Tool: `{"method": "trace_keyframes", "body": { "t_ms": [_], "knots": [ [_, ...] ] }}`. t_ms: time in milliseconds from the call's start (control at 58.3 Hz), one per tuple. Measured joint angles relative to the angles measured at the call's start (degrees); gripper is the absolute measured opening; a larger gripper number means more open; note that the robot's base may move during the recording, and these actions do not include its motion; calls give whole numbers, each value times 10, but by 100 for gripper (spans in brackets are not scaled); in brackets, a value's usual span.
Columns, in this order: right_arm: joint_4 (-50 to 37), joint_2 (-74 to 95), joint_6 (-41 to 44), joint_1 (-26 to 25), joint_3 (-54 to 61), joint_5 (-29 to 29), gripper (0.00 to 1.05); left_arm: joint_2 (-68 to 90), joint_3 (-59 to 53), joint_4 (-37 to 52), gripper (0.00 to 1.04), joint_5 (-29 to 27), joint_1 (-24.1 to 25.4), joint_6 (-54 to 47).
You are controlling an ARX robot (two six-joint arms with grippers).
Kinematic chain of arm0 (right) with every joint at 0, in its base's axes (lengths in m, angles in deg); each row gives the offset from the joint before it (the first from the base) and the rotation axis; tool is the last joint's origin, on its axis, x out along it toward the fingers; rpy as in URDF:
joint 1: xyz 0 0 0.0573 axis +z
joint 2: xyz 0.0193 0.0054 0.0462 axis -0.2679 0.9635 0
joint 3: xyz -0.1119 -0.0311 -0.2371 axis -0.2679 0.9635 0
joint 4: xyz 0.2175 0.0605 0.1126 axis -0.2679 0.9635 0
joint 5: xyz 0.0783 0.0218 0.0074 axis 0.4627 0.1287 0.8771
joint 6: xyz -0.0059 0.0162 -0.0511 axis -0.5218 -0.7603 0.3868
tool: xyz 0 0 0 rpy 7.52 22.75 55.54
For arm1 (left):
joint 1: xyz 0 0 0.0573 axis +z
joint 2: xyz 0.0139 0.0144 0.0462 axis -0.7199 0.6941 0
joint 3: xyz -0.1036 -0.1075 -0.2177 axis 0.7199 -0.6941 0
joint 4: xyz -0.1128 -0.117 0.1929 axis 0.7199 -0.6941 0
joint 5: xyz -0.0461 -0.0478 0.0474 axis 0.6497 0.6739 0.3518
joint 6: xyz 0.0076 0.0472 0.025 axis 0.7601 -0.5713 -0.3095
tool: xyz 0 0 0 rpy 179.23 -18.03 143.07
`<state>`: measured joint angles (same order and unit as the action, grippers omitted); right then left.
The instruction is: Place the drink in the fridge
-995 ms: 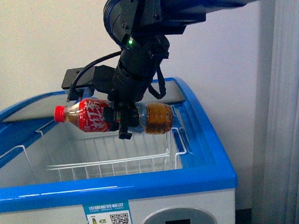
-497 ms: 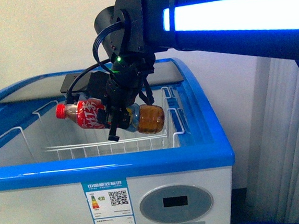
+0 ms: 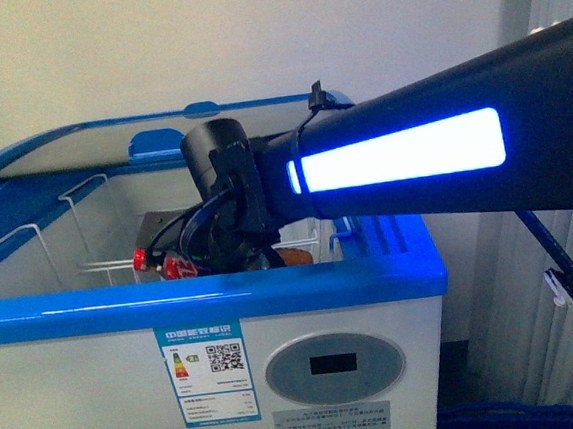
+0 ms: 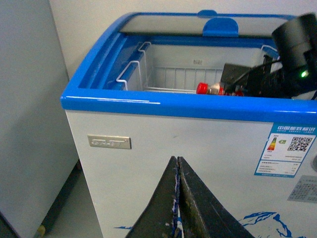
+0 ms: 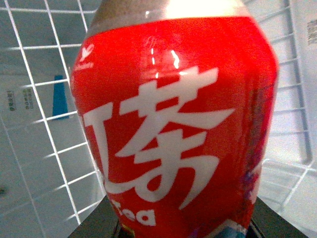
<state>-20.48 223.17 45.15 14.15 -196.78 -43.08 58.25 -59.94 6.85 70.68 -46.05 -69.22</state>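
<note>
Drink (image 3: 175, 264) is a clear plastic bottle, glossy red label with white characters, red ribbed cap, brown liquid at its base end. We see it lying on its side inside the fridge (image 3: 274, 296), down in the white wire basket (image 3: 76, 218), cap toward the fridge's left. Fridge is a white chest box with a smooth rounded blue rim, curved glass lid (image 3: 109, 140) slid back, and an oval grey display (image 3: 335, 368) on the front.

Half a second ago the bottle hung above the rim line, fully in sight; now it sits lower, mostly hidden behind the front rim, and the right arm has dropped with it.

Right arm (image 3: 442, 161), black with a lit blue-white strip, reaches in over the right rim, wrist bent down into the cavity. Right gripper (image 3: 219, 250) is clamped on the drink; in the right wrist view the label (image 5: 173, 124) fills the frame, with mesh behind it.

Left gripper (image 4: 177, 198) hangs outside, in front of the fridge's white front panel; its dark fingers (image 4: 163, 203) are pressed together, holding nothing.
</note>
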Motion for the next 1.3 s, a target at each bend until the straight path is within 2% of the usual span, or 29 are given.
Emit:
{"method": "trace_keyframes", "body": {
  "t_ms": [240,360,412,566,652,806,926,977,1097,1235,1303],
  "knots": [
    [-37,-18,-10,0,70,-4,37,-23,0,-9,3,0,0,0],
    [-38,-23,-12,0,76,-7,52,-23,0,-10,3,0,0,0],
    [-38,-24,-13,0,76,-4,63,-23,0,-10,3,0,0,0],
    [-38,-33,-17,0,73,8,82,-23,0,-10,3,0,0,0],
    [-39,-47,-22,-4,51,20,98,-23,0,-10,3,0,0,0],
    [-10,-109,-67,-20,30,71,97,-23,0,-10,3,0,0,0],
    [11,-193,-139,-35,91,153,97,-23,0,-10,3,0,0,0],
    [-3,-227,-167,-44,119,171,97,-23,0,-10,3,0,0,0],
    [-62,-290,-235,-68,170,155,97,-23,0,-10,3,0,0,0],
    [-113,-412,-377,-134,293,41,97,-23,0,-10,3,0,0,0],
    [-134,-501,-436,-161,407,24,97,-23,0,-10,3,0,0,0]
  ]
}}
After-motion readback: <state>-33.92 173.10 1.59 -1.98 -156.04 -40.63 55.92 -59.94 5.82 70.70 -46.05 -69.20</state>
